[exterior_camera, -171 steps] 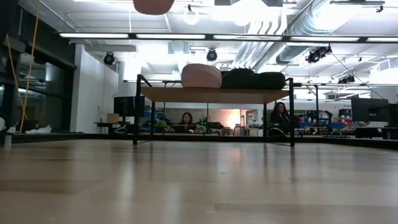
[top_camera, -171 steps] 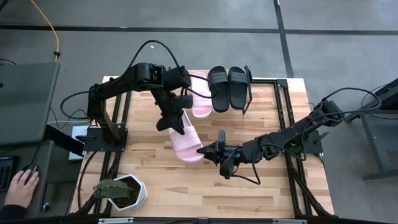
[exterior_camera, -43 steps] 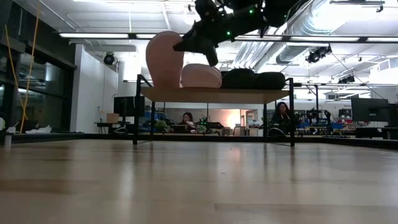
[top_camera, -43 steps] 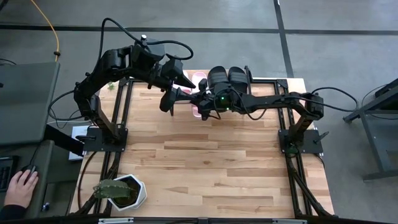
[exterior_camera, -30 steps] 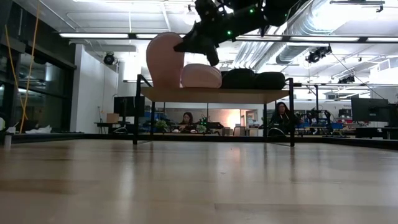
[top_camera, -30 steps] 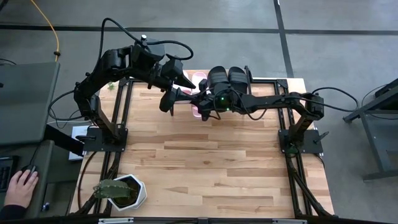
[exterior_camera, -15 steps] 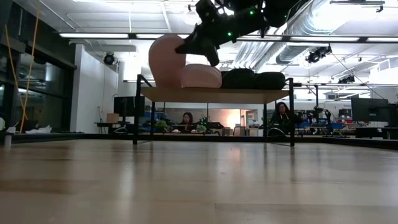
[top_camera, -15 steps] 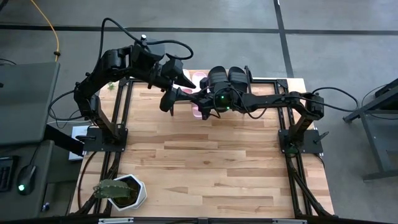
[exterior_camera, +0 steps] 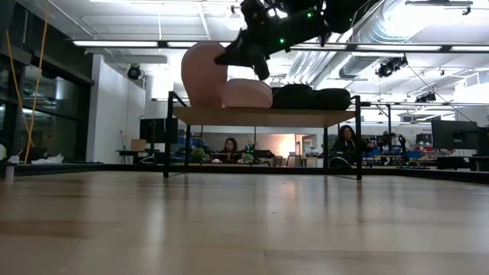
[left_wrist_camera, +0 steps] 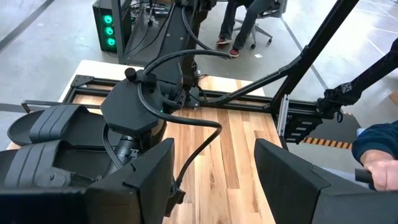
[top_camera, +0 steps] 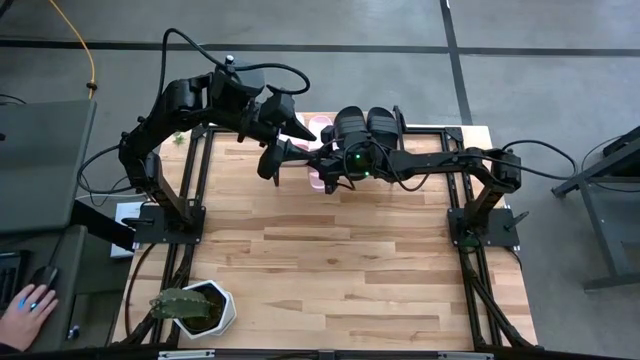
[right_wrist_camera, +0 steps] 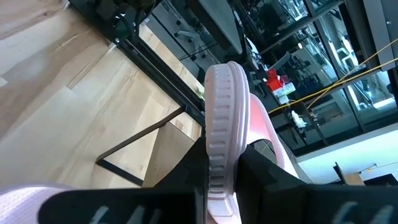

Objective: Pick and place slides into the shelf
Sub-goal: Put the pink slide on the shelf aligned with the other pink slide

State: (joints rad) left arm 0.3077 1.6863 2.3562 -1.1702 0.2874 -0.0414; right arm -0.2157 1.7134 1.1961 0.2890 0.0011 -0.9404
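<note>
A pale pink slide (exterior_camera: pixel 202 72) stands on end at the left end of the shelf (exterior_camera: pixel 260 116), with my right gripper (exterior_camera: pixel 256 65) shut on it. A second pink slide (exterior_camera: pixel 246 93) lies flat on the shelf's top board beside it, and two black slides (top_camera: pixel 383 135) lie to its right. My left gripper (top_camera: pixel 268 165) hovers part open high above the shelf's left end, nothing between its fingers (left_wrist_camera: pixel 143 180). It faces the right arm's wrist and the black slides (left_wrist_camera: pixel 56 124). My right gripper pinches the pink slide's sole between its two fingers. The fingers come from the table's right side, slanting down, and lie across the sole. The slide stands nearly upright, its lower end down at the shelf's top board beside the lying pink slide.
A potted plant (top_camera: pixel 195 305) stands at the table's near left corner. The wooden tabletop (top_camera: pixel 330 260) spreads between the shelf and the near edge. A person's hand (top_camera: pixel 25 303) rests off the table at the left; people sit in the room behind.
</note>
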